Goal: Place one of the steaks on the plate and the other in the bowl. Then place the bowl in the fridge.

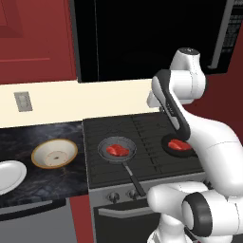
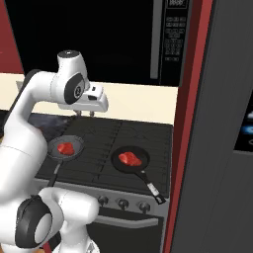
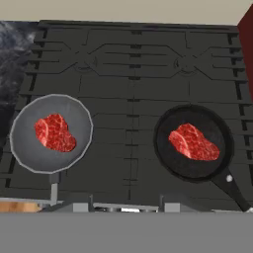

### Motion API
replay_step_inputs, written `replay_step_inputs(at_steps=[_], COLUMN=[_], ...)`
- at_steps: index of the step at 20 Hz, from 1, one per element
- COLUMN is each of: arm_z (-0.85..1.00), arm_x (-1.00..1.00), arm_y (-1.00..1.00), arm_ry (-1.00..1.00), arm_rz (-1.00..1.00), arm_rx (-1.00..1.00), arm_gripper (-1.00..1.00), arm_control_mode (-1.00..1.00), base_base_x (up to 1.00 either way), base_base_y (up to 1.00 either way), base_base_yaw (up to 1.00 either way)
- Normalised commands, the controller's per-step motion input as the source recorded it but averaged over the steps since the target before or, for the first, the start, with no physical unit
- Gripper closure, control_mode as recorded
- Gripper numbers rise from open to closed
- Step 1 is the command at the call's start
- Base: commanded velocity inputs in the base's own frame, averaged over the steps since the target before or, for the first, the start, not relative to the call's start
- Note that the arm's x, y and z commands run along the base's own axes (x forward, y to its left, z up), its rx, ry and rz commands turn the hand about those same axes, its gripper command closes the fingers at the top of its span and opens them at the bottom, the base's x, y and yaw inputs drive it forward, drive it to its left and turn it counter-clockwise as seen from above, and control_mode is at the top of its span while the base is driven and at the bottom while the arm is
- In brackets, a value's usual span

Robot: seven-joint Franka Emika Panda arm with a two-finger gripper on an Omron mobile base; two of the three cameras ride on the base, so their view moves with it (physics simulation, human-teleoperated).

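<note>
**Choosing the first steak**

While the arm hangs high over the stove, the left base view shows one steak (image 1: 117, 151) in the grey pan (image 1: 117, 149), with the bowl (image 1: 54, 154) and plate (image 1: 9, 176) on the counter beside it. From the right base view, the gripper (image 2: 84, 112) holds nothing; how wide its jaws stand I cannot tell. Looking down, the hand view suggests centring squarely over the left steak (image 3: 55, 133) before descending.

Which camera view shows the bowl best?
The left base view: the bowl sits whole on the dark counter, between the plate and the stove. The hand view catches a tan sliver at its lower left edge.
</note>
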Motion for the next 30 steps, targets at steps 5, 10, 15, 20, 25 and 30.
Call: replay_step_inputs(at_steps=[5, 10, 15, 20, 25, 30], arm_z=[-0.02, -0.09, -0.2, -0.22, -0.38, -0.45], arm_x=[0.0, 0.0, 0.0, 0.0, 0.06, 0.18], arm_y=[0.0, 0.0, -0.07, -0.01, -0.18, -0.41], arm_ry=[0.02, 0.02, 0.03, 0.06, 0.03, 0.0], arm_rz=[0.0, 0.0, 0.0, 0.0, 0.0, 0.0], arm_rx=[0.0, 0.0, 0.0, 0.0, -0.01, -0.02], arm_gripper=[-1.0, -1.0, -1.0, -1.0, -1.0, -1.0], arm_control_mode=[-1.0, -1.0, -1.0, -1.0, -1.0, -1.0], base_base_x=[0.0, 0.0, 0.0, 0.0, 0.0, 0.0], base_base_y=[0.0, 0.0, 0.0, 0.0, 0.0, 0.0], base_base_yaw=[0.0, 0.0, 0.0, 0.0, 0.0, 0.0])
